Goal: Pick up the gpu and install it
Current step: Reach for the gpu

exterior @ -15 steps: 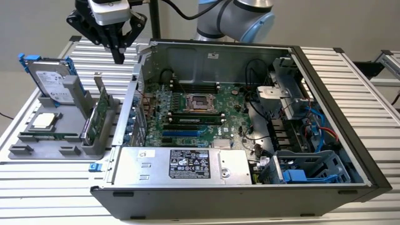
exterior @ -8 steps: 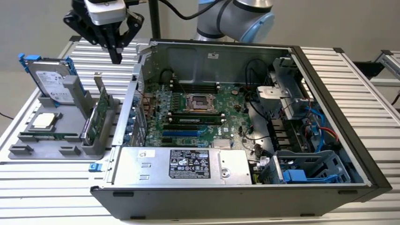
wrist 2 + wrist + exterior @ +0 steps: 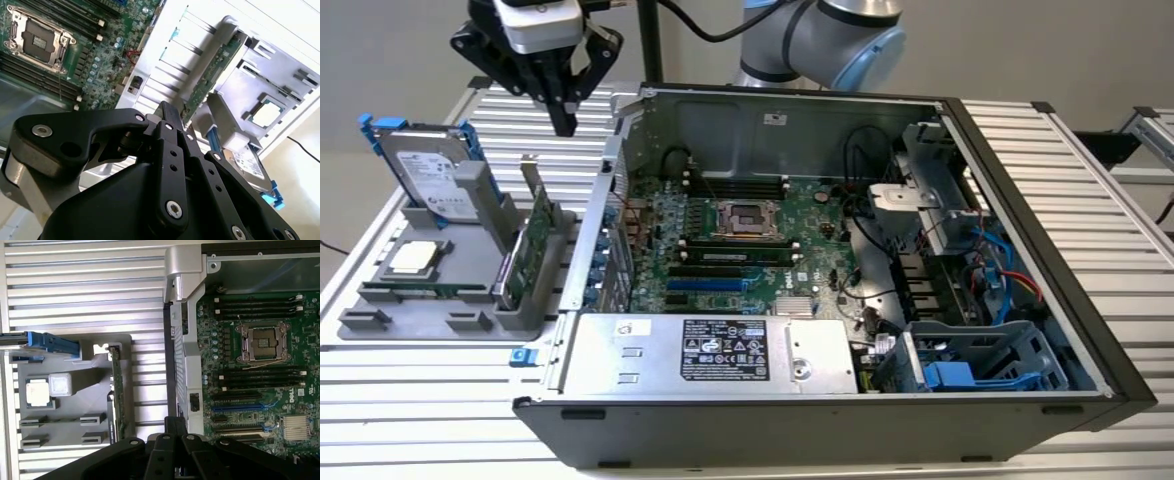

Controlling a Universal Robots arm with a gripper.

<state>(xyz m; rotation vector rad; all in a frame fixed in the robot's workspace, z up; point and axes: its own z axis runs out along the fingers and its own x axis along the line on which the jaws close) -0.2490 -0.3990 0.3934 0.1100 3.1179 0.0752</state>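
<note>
Hovering beside one open computer case (image 3: 787, 435), near one gray holder (image 3: 400, 330): single gripper (image 3: 564, 122), jaws pressed together, clutching nothing. Standing on edge in that holder, below the fingertips and nearer in the exterior view: one gpu (image 3: 539, 235), long axis parallel to the case wall. Alongside, one hard drive (image 3: 434, 170), one processor (image 3: 416, 258).

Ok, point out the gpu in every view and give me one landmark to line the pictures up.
Exterior view: the gpu stands on edge in the gray tray, on the exterior view's left of the computer case.
First wrist view: the gpu is a thin green strip between the loose chip and the computer case.
Second wrist view: the gpu is a slanted green board beside the computer case.
Shared landmark: the empty processor socket.
</note>
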